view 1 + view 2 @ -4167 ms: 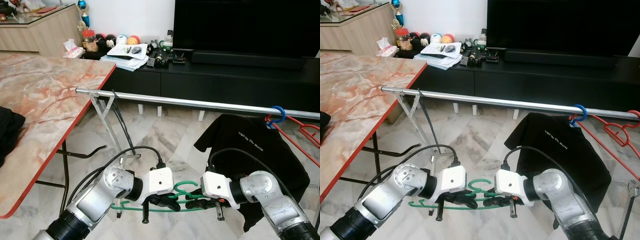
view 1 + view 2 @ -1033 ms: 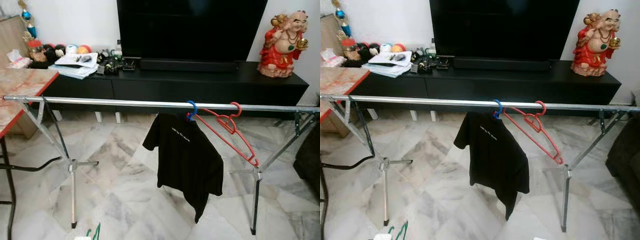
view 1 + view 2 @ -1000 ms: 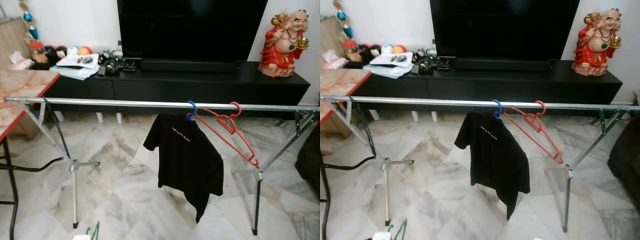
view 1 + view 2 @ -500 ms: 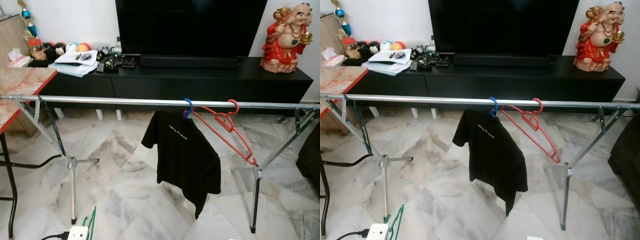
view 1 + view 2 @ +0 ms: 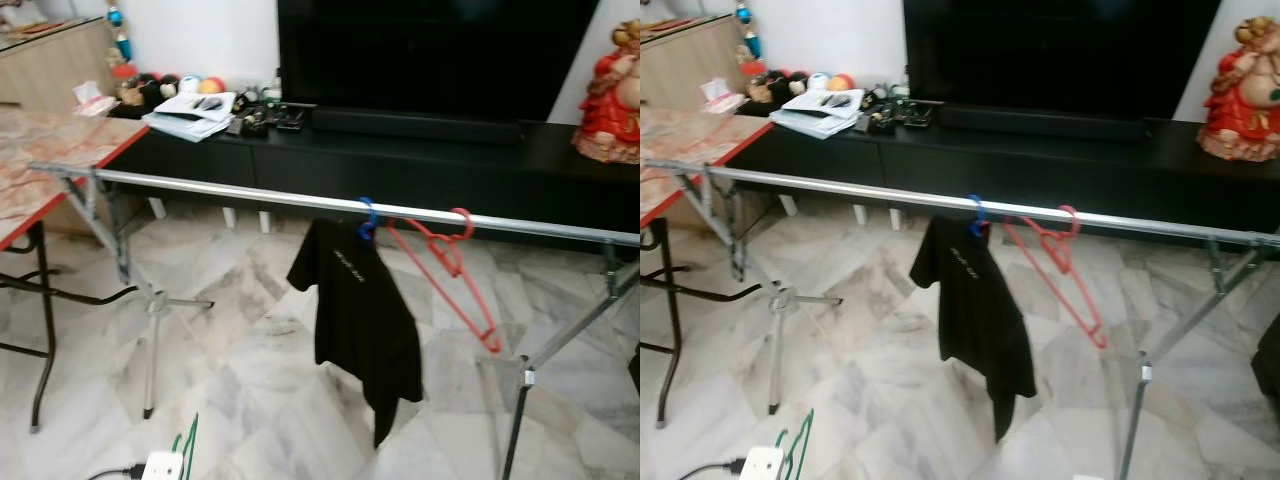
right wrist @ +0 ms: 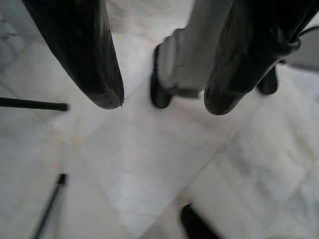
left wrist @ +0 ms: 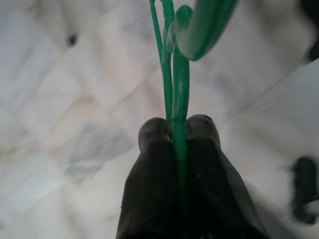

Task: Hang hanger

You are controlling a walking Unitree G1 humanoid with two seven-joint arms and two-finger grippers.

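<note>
A green wire hanger (image 7: 172, 74) is pinched between the fingers of my left gripper (image 7: 177, 132), which is shut on it. The hanger's tip (image 5: 188, 448) pokes up low on my left, beside the white wrist housing (image 5: 163, 465). Ahead runs a long silver rail (image 5: 230, 190). On it hang a black T-shirt (image 5: 360, 310) from a blue hanger hook (image 5: 367, 215) and a bare red hanger (image 5: 450, 265). My right gripper (image 6: 164, 99) hangs open over the marble floor with nothing between its fingers.
A marble-topped table (image 5: 40, 180) with a red edge stands on the left, close to the rail's end. The rack's folding legs (image 5: 150, 335) (image 5: 515, 420) stand on the floor. Behind are a black TV console (image 5: 420, 165), clutter (image 5: 195, 105) and a red statue (image 5: 612, 105).
The camera has drawn back from the rack since 4.2 s ago and has swung a little since half a second ago. The left gripper still holds the green hanger, now low on my left.
</note>
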